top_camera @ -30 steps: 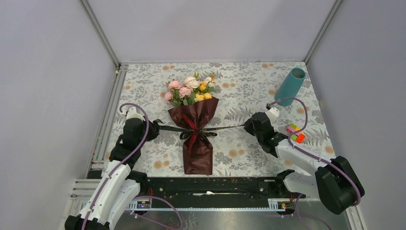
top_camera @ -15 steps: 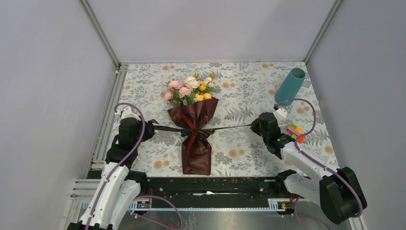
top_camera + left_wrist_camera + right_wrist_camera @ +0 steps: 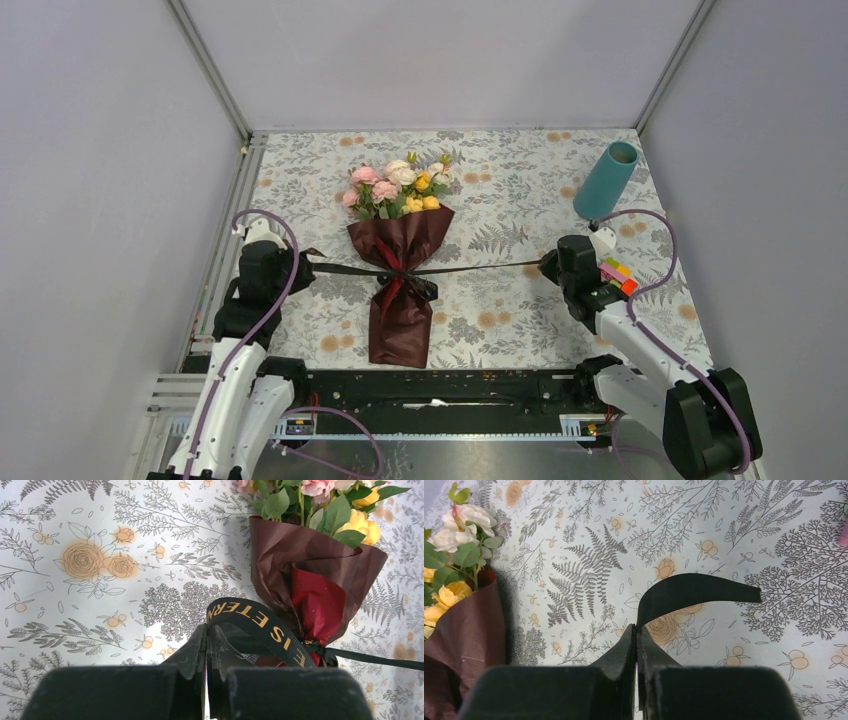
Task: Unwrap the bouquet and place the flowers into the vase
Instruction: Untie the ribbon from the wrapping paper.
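While the black ribbon [image 3: 470, 267] is stretched taut across the bouquet [image 3: 398, 310], each of its ends is pinched in fully closed jaws. The gold-lettered end is clamped by the left gripper [image 3: 206, 645] at 9 o'clock of the knot [image 3: 398, 274]. The plain end is clamped by the right gripper [image 3: 636, 637] at 3 o'clock, with a short tail left curling past its fingertips.

The bouquet is laid flat at the middle of the tablecloth [image 3: 500, 190], with the flowers [image 3: 395, 188] pointed toward 12 o'clock and the wrapped stems toward 6. The vase [image 3: 606, 181] is set well apart, at about 2 o'clock, near the far right corner.

Whether the knot has begun to give cannot be told, and a further outward pull may cinch it tighter instead of releasing it. If one side is pulled harder, the whole bunch could be dragged or swung round on the cloth. The thin ribbon could also slip from either pinch, most likely on the right, where little tail is left. The block toy [image 3: 618, 278] just beside the right arm could be knocked if that arm is drawn further toward 3 o'clock.
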`<state>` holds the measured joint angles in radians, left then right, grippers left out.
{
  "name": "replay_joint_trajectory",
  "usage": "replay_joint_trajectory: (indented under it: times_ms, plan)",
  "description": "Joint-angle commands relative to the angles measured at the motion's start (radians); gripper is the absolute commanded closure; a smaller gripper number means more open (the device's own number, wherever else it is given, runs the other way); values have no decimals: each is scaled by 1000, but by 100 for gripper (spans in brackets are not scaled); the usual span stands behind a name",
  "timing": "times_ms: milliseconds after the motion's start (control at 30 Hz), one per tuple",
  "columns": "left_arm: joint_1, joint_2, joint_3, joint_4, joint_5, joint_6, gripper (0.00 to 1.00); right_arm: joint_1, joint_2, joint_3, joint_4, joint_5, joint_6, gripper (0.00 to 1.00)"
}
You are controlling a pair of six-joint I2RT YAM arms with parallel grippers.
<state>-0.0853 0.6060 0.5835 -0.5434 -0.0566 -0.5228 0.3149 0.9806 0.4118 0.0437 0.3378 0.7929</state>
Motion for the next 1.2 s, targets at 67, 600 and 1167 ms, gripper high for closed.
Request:
replay_joint_trajectory:
  times_ms: [67, 600, 1167]
  plan:
    - [16, 4, 84, -16, -62, 69, 100, -45, -26, -9, -21, 3, -39, 100]
    - [21, 29, 152, -64, -238, 176, 100, -117, -45, -11, -38, -22, -67, 100]
    - [24, 65, 214, -66, -223, 199, 100, -155, -41, -5, -38, -30, -88, 100]
